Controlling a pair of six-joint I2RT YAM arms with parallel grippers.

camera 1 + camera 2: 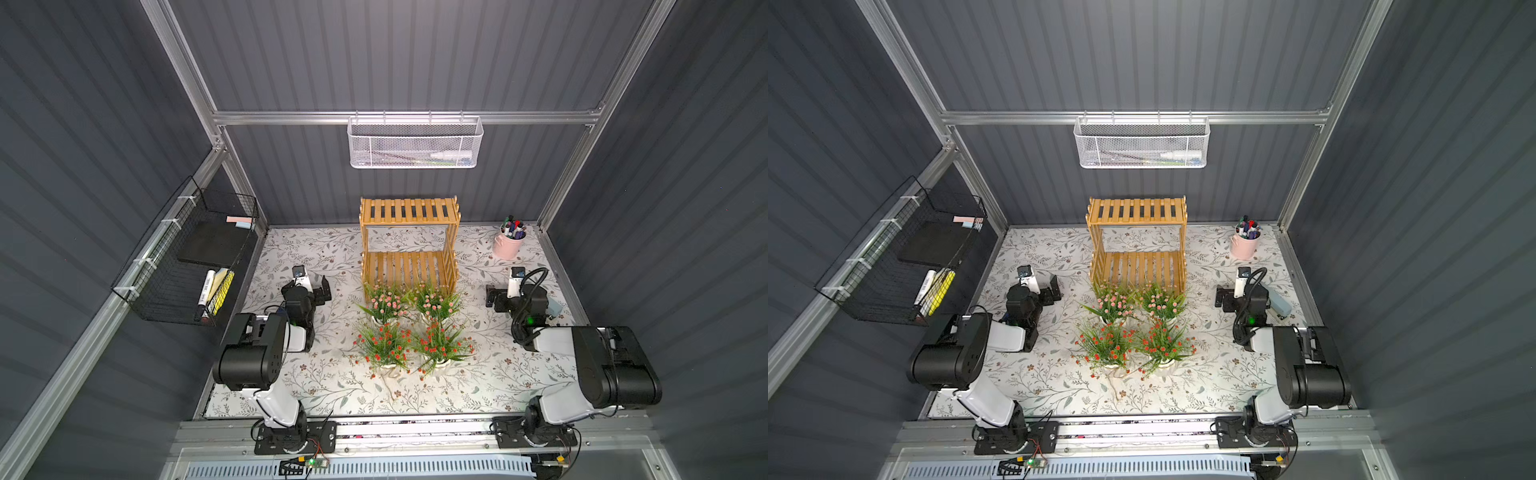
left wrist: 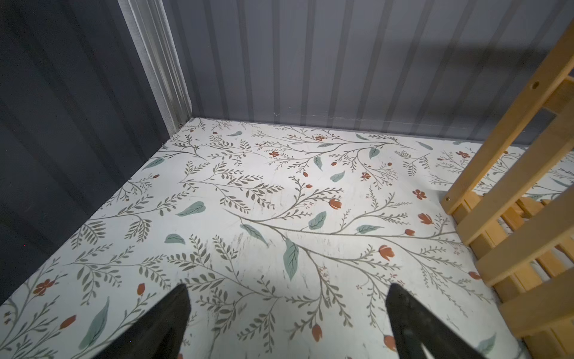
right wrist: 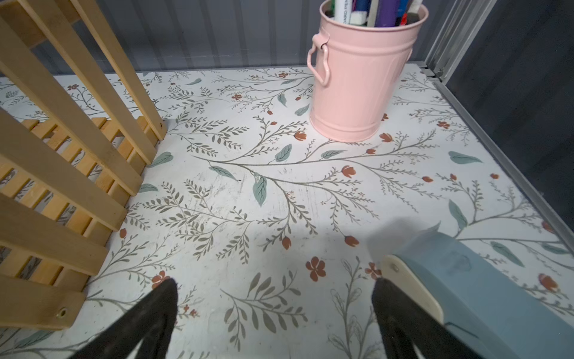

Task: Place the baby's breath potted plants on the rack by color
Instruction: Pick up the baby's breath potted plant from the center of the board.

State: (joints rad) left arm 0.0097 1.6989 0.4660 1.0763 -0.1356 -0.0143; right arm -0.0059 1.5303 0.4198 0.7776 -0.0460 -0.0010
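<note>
Closest to us, both arms fold low over the floral-printed desk (image 1: 332, 386), well apart from the plants. Our left hand (image 2: 287, 292) is spread wide and empty. Our right hand (image 3: 275, 284) is too, with a blue-grey stapler (image 3: 466, 279) just beside one finger.

Between the arms stand the four baby's breath potted plants, spiky green foliage in white ribbed pots. The left red plant (image 1: 384, 345) and right red plant (image 1: 440, 343) are nearer. The left pink plant (image 1: 386, 301) and right pink plant (image 1: 436, 299) stand behind, just before the honey-coloured two-tier slatted wooden rack (image 1: 409, 266), whose tiers are bare.

We judge nothing sorted yet. The foliage interlaces, so lifting one plant could drag or tip a neighbour. Closing on springy stems instead of a pot could let it slip. The pink pair crowds the lower tier, so a carried pot could clip them. A pot set across the slat gaps might lean. Our right hand could nudge the stapler as it sets off.
</note>
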